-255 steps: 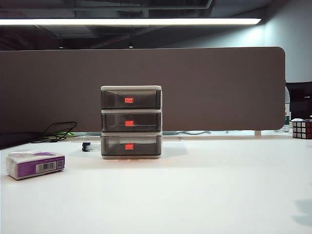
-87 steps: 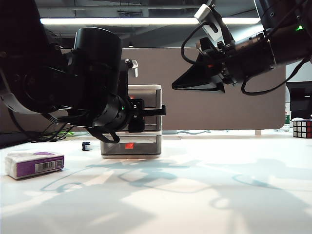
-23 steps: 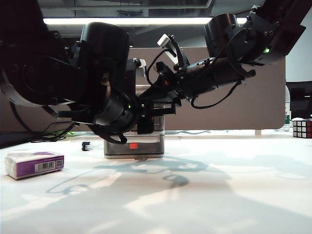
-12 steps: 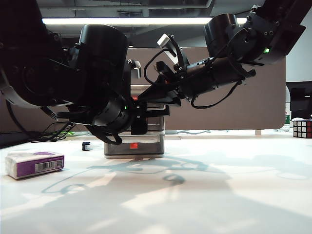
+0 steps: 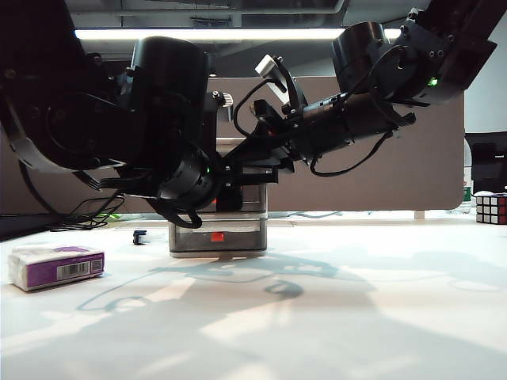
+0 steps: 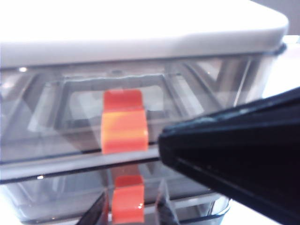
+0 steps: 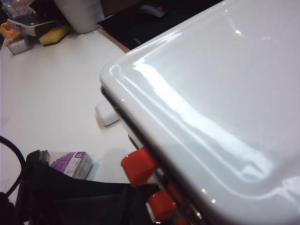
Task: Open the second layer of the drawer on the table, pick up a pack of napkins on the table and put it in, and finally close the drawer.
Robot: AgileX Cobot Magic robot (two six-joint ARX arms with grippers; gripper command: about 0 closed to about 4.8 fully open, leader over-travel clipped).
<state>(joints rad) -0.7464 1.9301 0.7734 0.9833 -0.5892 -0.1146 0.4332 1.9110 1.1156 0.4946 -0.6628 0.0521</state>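
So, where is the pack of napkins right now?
In the exterior view the pack of napkins lies on the table at the far left, apart from the drawer, under the left arm; neither gripper touches it.

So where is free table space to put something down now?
The table is bare right of the drawer toward the cube, and along the front beside the pack of napkins. Crowded: left gripper and right gripper at the drawer.
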